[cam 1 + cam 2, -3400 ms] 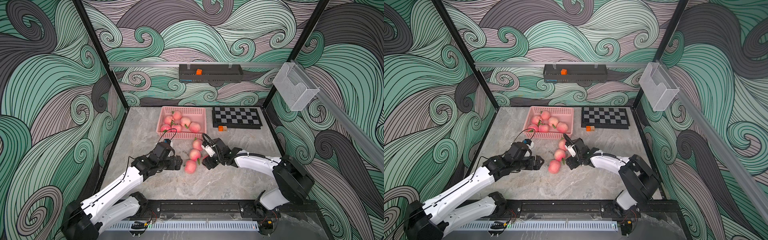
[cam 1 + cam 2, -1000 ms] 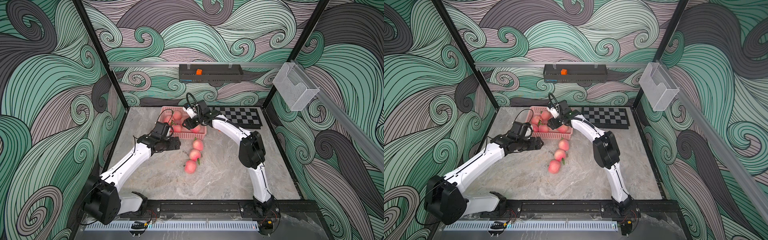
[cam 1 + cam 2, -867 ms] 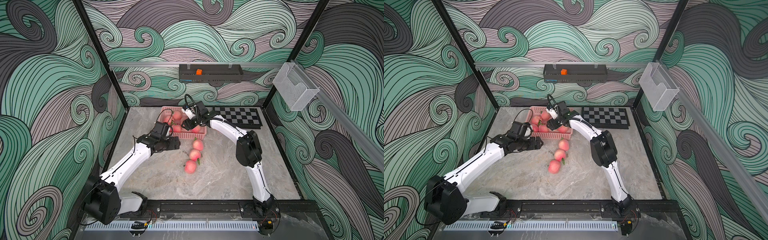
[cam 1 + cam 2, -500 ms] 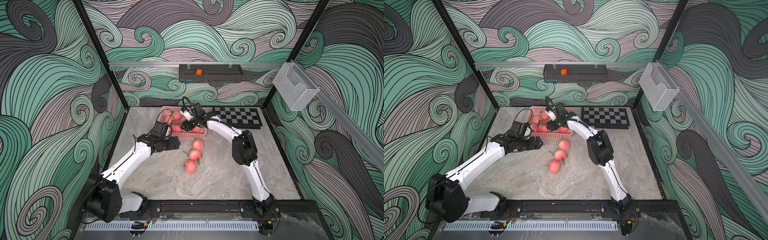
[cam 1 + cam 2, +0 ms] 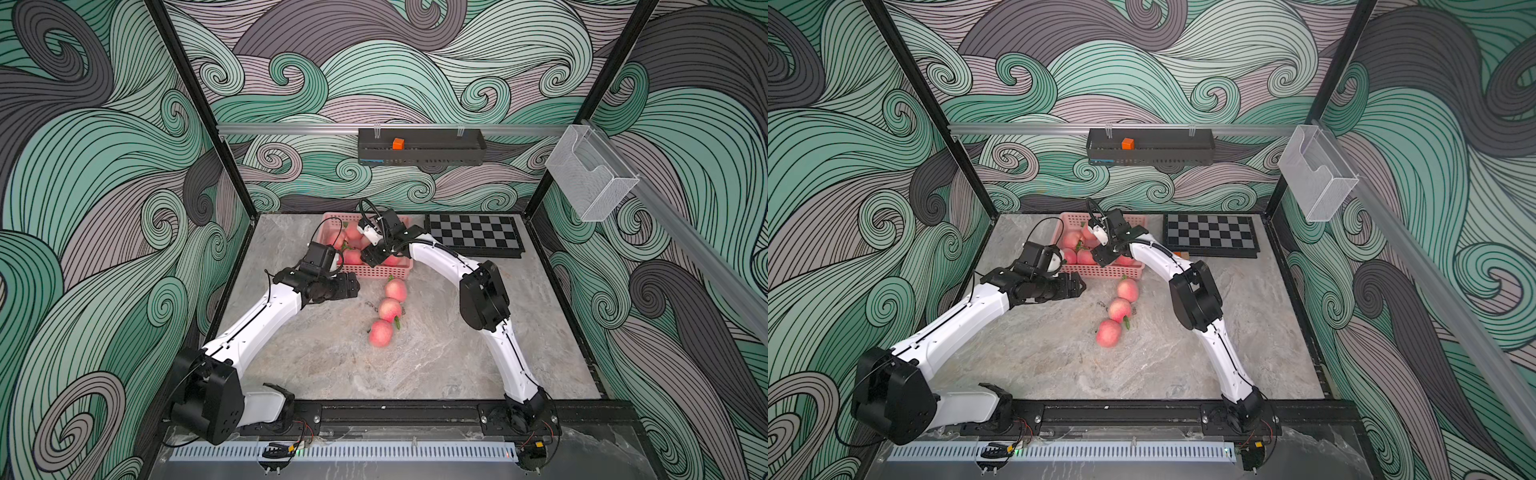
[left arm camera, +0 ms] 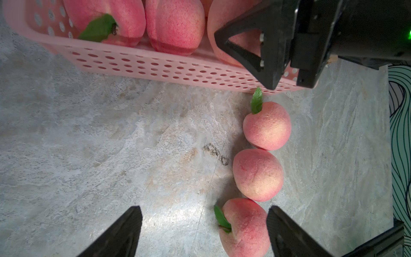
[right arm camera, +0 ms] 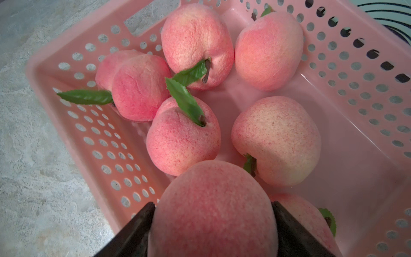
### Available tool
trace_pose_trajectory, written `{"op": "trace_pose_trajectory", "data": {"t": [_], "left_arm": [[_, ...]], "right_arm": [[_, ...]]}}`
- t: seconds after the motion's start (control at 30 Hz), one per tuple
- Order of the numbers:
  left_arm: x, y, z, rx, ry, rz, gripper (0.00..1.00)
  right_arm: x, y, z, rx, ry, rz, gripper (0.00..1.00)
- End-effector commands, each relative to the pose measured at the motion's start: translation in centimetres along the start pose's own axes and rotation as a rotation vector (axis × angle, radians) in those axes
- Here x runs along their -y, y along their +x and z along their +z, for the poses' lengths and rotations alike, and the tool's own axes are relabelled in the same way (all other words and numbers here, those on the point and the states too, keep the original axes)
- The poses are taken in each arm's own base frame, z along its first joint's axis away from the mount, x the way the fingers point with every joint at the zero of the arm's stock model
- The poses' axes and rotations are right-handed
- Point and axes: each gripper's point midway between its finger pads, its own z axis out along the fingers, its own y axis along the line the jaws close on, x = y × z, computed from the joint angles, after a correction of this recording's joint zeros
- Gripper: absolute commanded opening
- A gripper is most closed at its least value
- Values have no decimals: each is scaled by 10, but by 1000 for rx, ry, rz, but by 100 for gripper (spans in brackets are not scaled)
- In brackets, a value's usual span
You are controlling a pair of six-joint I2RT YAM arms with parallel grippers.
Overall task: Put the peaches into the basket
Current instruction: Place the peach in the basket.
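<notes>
The pink basket (image 5: 374, 272) (image 5: 1100, 272) stands at the back of the table with several peaches in it (image 7: 182, 138). My right gripper (image 5: 370, 257) (image 5: 1102, 253) hangs over the basket's front part, shut on a peach (image 7: 211, 211) that touches both fingers. Three more peaches lie in a row on the table in front of the basket (image 5: 395, 289) (image 5: 390, 309) (image 5: 380, 332). My left gripper (image 5: 351, 286) (image 6: 202, 210) is open just left of them, well above the table. Nothing is between its fingers.
A chessboard (image 5: 473, 235) lies right of the basket, with a small orange cube (image 5: 1177, 252) at its front edge. A black slotted tray (image 5: 419, 151) holding an orange cube hangs on the back wall. A clear mesh holder (image 5: 590, 183) is on the right rail.
My right gripper carried a peach from the table up over the basket and has shifted slightly left in the last second. The left arm moved toward the basket's front and now holds still.
</notes>
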Motion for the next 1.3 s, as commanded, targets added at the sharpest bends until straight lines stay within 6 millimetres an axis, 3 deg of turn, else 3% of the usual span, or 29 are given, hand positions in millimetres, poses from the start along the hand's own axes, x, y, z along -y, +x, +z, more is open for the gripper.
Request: {"op": "trace_pose_trajectory", "data": {"t": [0.0,0.17,0.43,0.77,1.0,1.27], "left_arm": [[8,-15,-6,35,30,12,89],[8,-15,-8,39,33,13,89],[7,-10,-8,27,34,11,89],[17,-5,-11,9,96,12,89],[19,11,-14,-25,128,-20,90],[20,28,-15,-55,112,-9,91]], "right_arm": [[0,-1,4,-5,9,-38,84],[0,-3,1,-5,13,-36,93],[-4,-10,-17,15,13,-35,95],[-17,-15,-72,56,0,-5,99],[-30,9,-119,75,0,40,99],[-44,64,-162,60,-17,81,99]]}}
